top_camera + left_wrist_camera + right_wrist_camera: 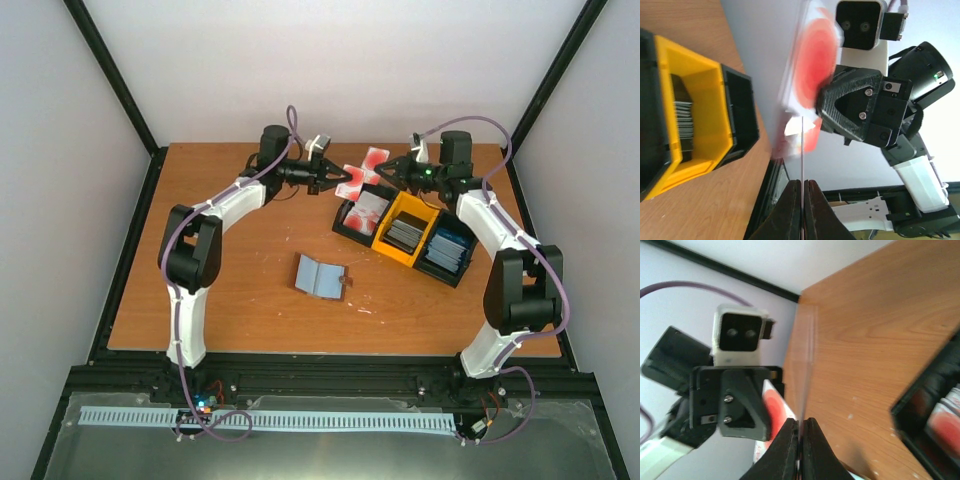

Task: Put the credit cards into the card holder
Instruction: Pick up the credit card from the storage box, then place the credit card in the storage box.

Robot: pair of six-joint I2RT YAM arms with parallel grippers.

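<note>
Your left gripper (802,190) and right gripper (801,432) each clamp a red-and-white card (375,158) near the table's (230,300) far edge; next, carry one to the open wallet (320,275).

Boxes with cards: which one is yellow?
The middle bin is yellow, with dark grey cards inside; the bin left of it and the bin right of it are black.

Free tabletop (230,310) left of bins (383,238)

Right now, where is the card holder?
Top view: the card holder lies open on the table near its centre, left of and nearer than the bins.
</note>
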